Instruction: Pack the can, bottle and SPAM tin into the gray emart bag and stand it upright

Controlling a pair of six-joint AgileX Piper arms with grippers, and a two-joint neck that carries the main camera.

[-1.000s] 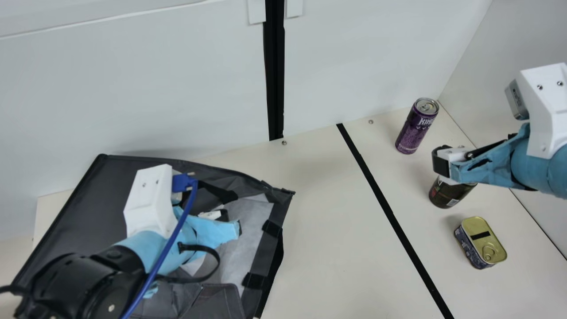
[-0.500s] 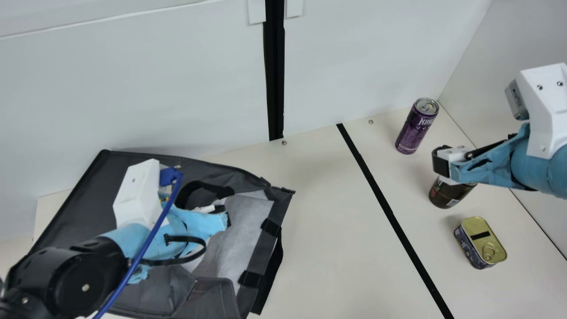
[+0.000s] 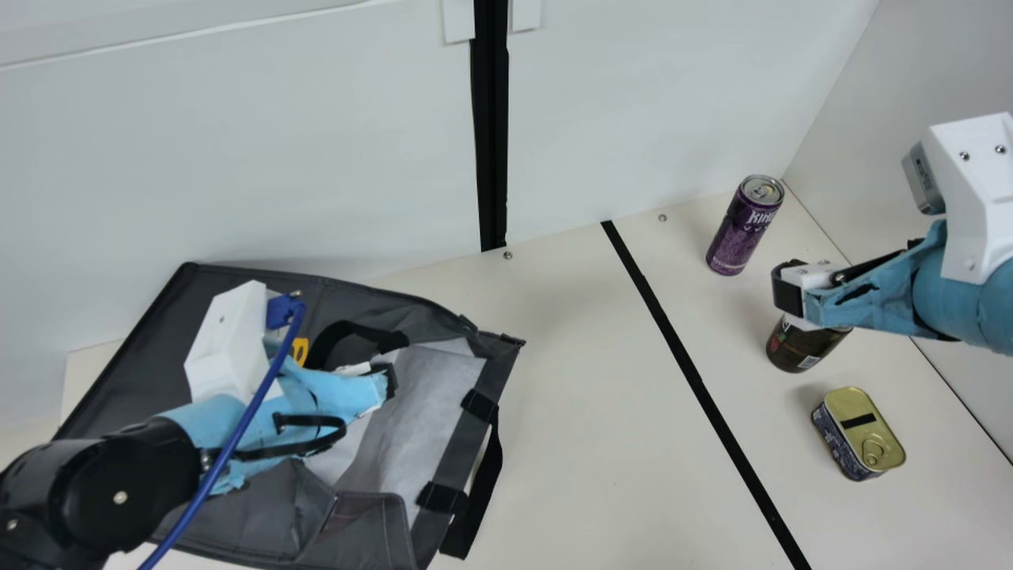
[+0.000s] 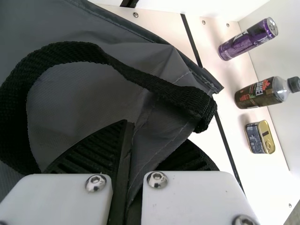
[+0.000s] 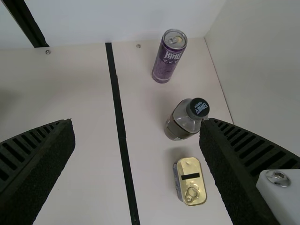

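Left gripper (image 3: 387, 381): grasping gray fabric bag (image 3: 146, 372) | right gripper (image 3: 785, 290): released | purple cylindrical metal can (image 3: 742, 229): upright near counter's (image 3: 578, 412) far right corner

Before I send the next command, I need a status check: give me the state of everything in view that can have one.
Can: upright on the table, unpacked.
Bottle: upright, cap on, unpacked.
SPAM tin: lid on and facing up, unpacked.
Gray bag: lying down, mouth open, pale lining showing.
Left tool: shut on the bag's fabric.
Right tool: open, empty.
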